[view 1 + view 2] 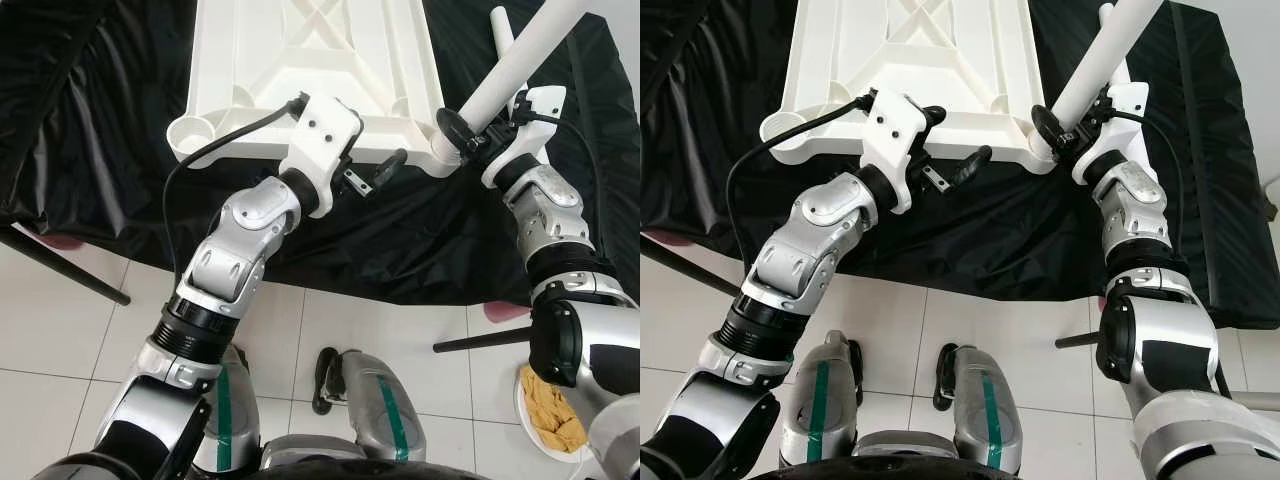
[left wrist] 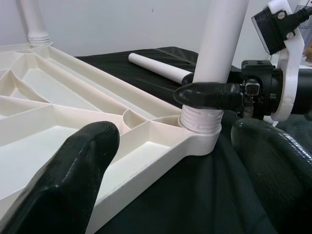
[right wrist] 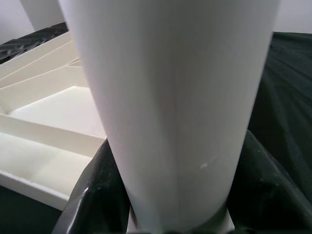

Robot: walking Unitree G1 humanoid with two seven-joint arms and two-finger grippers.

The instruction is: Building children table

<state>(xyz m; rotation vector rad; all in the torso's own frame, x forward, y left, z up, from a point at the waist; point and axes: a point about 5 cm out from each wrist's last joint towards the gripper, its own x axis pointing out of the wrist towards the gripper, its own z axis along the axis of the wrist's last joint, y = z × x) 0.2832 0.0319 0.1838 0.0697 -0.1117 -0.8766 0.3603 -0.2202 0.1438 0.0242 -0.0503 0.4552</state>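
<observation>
On the black cloth, upturned white tabletop with a white leg standing in its near right corner socket. Right gripper clamped around that leg just above the socket. Left gripper spread wide beside the tabletop's near edge, holding nothing; spare leg lying on the cloth beyond.

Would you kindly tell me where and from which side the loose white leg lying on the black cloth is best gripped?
Grip the loose leg around its plain round shaft near mid-length, coming from above with the fingers straddling it. It lies flat on the black cloth, beyond the tabletop's right corner, so only its top and sides are open. The left claw is open and free; the right claw holds the standing leg.
</observation>
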